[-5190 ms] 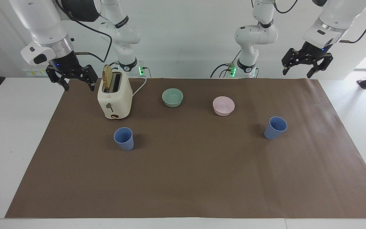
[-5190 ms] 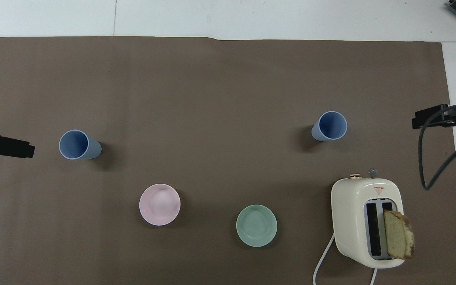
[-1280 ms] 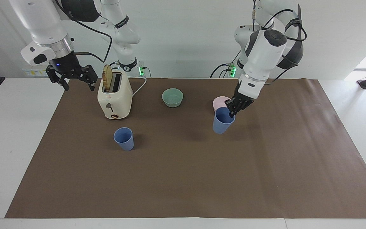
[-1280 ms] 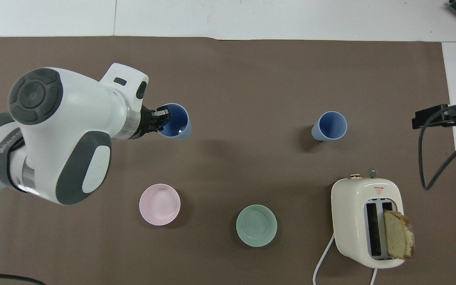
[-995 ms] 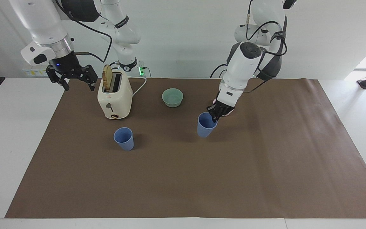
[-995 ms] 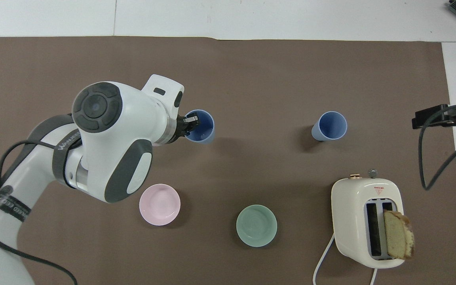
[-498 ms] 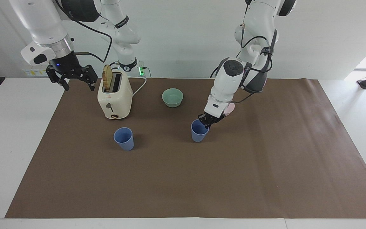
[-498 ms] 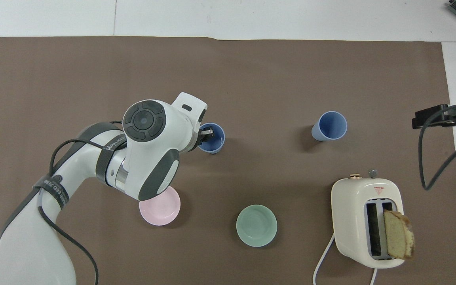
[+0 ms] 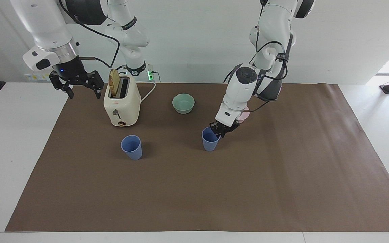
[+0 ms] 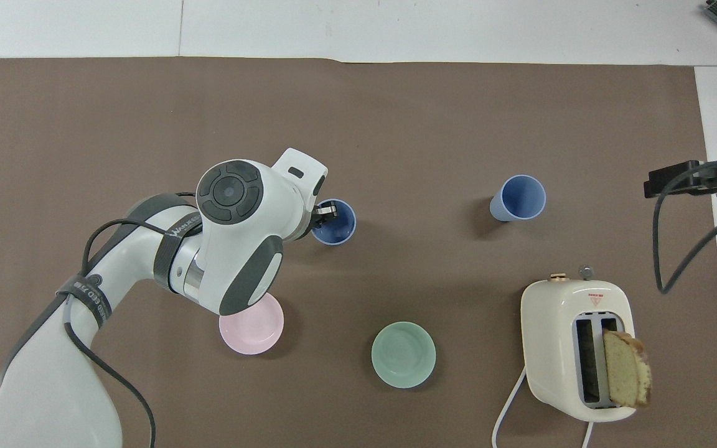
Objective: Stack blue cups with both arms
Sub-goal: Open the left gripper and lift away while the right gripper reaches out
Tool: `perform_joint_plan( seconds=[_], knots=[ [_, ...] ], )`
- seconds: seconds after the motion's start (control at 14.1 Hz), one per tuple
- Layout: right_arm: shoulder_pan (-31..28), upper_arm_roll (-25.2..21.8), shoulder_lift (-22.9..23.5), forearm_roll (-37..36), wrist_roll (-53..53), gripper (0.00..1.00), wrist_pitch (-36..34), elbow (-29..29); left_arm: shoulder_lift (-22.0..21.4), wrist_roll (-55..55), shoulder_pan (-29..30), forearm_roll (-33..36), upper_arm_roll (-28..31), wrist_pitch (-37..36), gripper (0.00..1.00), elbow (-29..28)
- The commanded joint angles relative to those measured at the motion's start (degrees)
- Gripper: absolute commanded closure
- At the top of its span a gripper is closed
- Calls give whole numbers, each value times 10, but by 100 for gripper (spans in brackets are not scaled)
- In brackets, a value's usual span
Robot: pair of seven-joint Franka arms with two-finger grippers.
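One blue cup [image 9: 132, 147] stands upright on the brown mat, farther from the robots than the toaster; it also shows in the overhead view [image 10: 518, 198]. The second blue cup [image 9: 210, 140] stands upright near the middle of the mat, beside the first toward the left arm's end, and shows in the overhead view [image 10: 335, 224]. My left gripper [image 9: 220, 130] is opening at this cup's rim, one finger inside it; the overhead view shows it there too [image 10: 326, 214]. My right gripper [image 9: 76, 87] hangs open and empty beside the toaster, its tip at the overhead view's edge [image 10: 666, 177].
A cream toaster [image 9: 122, 103] with a bread slice [image 9: 114, 82] stands near the right arm. A pale green bowl [image 9: 183, 103] and a pink bowl [image 10: 253, 333], partly hidden under the left arm, sit nearer to the robots than the cups.
The left arm has carried its blue cup from the left arm's end toward the middle and lowered it to the mat. The right gripper has barely shifted.
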Motion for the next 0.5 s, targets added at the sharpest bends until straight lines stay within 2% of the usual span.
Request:
perform_joint_plan(
  seconds=[0.0,0.21,0.43],
  knots=[
    [1,2,-5,10,-6,0,52,-36,-10,6,-5,10,10,0,0,-5],
    [0,1,12,10,-9,0,67,-38,-26,21,17,44,13,-55,0,24],
    [0,1,39,10,-17,0,92,-45,-56,95,51,45,13,-105,0,36]
  ],
)
